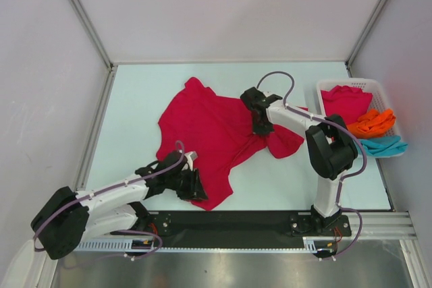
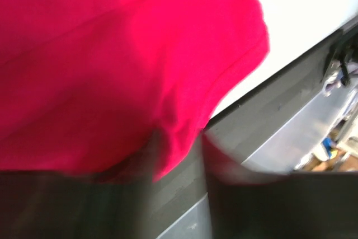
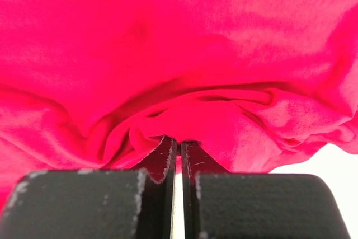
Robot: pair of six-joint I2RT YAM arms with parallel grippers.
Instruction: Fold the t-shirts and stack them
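Your crimson t-shirt [image 1: 209, 133] lies spread and rumpled across the table [image 1: 128, 112], between your two hands. The right gripper [image 1: 260, 121] is on its far right edge, and the wrist view shows it plainly: fingers [image 3: 159, 163] pressed together with a bunched fold of crimson cloth pinched at the tips, wrinkles fanning out from the bite. On that hand's outer side a flap of the same shirt lies crumpled on the table, under its own arm.

The left gripper [image 1: 194, 185] sits at the shirt's near hem. Its wrist view is blurred, but you can see the fingers [image 2: 240, 205] standing apart with the hem's edge lying between them. Whether they press the cloth, I cannot tell. Just behind that hand runs the black rail [image 1: 236, 220] along the table's near edge, close beside the hem.

Off to the outside of your right hand, well apart from the spread shirt, the white basket [image 1: 368, 84] holds a red shirt [image 1: 344, 102], an orange shirt [image 1: 371, 124] and a teal shirt [image 1: 386, 145] at its near end. The right arm's elbow sits between gripper and basket
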